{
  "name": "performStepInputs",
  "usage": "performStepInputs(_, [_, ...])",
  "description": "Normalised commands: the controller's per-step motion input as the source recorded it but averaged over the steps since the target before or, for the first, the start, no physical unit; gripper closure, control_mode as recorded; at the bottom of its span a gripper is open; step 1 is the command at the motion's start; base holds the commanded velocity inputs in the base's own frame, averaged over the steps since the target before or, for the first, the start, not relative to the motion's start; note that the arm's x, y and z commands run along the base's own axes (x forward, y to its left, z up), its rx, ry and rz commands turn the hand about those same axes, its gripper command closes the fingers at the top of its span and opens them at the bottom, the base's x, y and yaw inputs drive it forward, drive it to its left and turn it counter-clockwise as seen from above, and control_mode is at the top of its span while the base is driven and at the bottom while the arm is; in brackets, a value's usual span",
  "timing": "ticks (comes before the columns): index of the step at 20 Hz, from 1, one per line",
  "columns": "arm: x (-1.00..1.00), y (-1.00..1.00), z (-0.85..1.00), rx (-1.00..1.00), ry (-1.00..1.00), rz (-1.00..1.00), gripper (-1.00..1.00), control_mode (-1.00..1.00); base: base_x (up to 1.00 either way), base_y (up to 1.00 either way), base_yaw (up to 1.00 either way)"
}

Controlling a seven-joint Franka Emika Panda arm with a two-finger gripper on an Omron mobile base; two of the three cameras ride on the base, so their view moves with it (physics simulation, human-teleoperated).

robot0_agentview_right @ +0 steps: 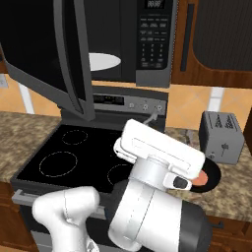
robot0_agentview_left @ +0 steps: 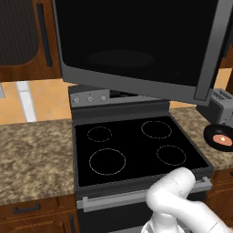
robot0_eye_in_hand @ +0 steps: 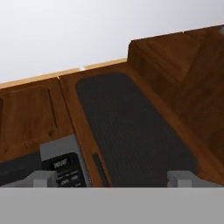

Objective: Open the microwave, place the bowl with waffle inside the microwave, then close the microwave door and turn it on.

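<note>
Microwave open above the stove, bowl with waffle waiting on the surface.

The microwave [robot0_agentview_right: 129, 42] hangs over the stove [robot0_agentview_left: 136, 148], which serves as landmark; its door [robot0_agentview_left: 136, 43] is swung wide out over the cooktop, and the white turntable plate [robot0_agentview_right: 104, 61] shows inside, left of the keypad [robot0_agentview_right: 154, 44]. The arm [robot0_agentview_right: 157, 172] rises in front of the stove's right half. A toaster [robot0_agentview_right: 221, 135] stands on the granite surface [robot0_agentview_left: 32, 154] right of the stove. The black bowl [robot0_agentview_left: 220, 136] sits just in front of the toaster, right of the stove, with the waffle [robot0_agentview_left: 223, 139] lying in it. The jaws [robot0_eye_in_hand: 113, 178] stand spread wide, holding nothing, pointed up at a wooden cabinet [robot0_eye_in_hand: 131, 127] beside the keypad.
</note>
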Motion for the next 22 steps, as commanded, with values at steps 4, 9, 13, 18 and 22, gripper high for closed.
performStepInputs(4, [0.27,1.0,-0.02,-0.5,0.17,0.24,-1.0,-1.0,0.0,0.0,0.0])
performStepInputs(9, [0.18,0.24,-0.14,-0.14,0.11,0.26,-1.0,-1.0,0.0,0.0,0.0])
performStepInputs(13, [0.0,0.0,-0.01,0.0,-0.04,0.28,-1.0,-1.0,0.0,0.0,0.0])
performStepInputs(18, [0.03,0.0,-0.02,0.0,-0.03,0.32,-1.0,-1.0,0.0,0.0,0.0])
performStepInputs(22, [0.0,-0.03,-0.02,0.0,0.0,0.36,-1.0,-1.0,0.0,0.0,0.0])
